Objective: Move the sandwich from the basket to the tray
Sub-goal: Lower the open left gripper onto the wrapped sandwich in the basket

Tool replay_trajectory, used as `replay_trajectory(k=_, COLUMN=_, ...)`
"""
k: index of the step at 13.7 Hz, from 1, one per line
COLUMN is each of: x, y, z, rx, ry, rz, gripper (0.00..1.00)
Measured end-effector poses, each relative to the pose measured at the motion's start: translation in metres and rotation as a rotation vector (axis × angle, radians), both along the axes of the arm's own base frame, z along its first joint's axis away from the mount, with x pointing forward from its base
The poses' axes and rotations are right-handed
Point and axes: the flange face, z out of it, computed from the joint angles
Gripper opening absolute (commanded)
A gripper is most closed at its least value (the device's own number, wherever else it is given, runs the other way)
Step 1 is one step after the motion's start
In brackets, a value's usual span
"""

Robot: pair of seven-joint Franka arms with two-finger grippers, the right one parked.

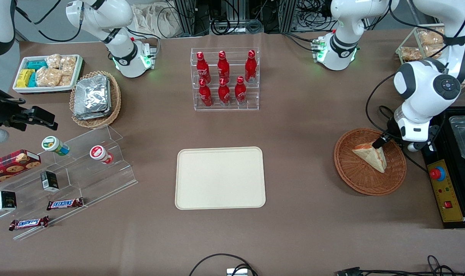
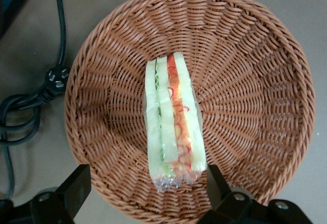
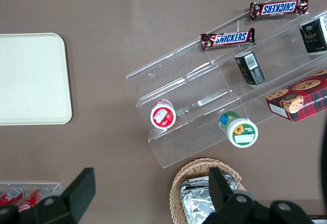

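Now the work is the pickup itself. The sandwich (image 2: 173, 124) lies in the basket (image 2: 255, 81), standing on one of its faces with the striped filling edge up, and the jaws (image 2: 148, 183) hang just above it, spread wide, holding nothing. In the wrist view one finger (image 2: 76, 183) sits out over the basket's wall while the other finger (image 2: 217, 183) is close against the wedge's end, so the wedge is not quite centred in the gap. From the front, the same jaws (image 1: 382, 142) are at the corner of the sandwich (image 1: 372, 155) farthest from the front camera.

A good grasp probably calls for a small sideways shift first, so the bread sits midway between the fingers, then a straight drop until the tips reach down the bread faces without pressing into the weave of the basket (image 1: 351, 176). The closing should be gentle: the bread looks soft and the wrapper shiny, so a hard squeeze may crush it and a light one may let it slip. The lift should clear the basket's rim before any travel toward the tray (image 1: 186, 191), which lies bare on the bench (image 1: 301, 153), well apart toward the parked arm's end.
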Motion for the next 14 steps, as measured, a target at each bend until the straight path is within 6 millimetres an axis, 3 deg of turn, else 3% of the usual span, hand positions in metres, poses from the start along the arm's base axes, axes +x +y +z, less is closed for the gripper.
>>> replay_trajectory(k=8, x=0.009, y=-0.019, z=-0.041, rx=-0.012, ry=-0.029, rz=0.021, gripper=1.0)
replay_trajectory(k=12, x=0.009, y=-0.02, z=-0.048, rx=-0.01, ry=-0.021, rz=0.016, gripper=1.0)
replay_trajectory(k=14, x=0.008, y=-0.021, z=-0.05, rx=0.013, ry=-0.016, rz=-0.02, gripper=0.95)
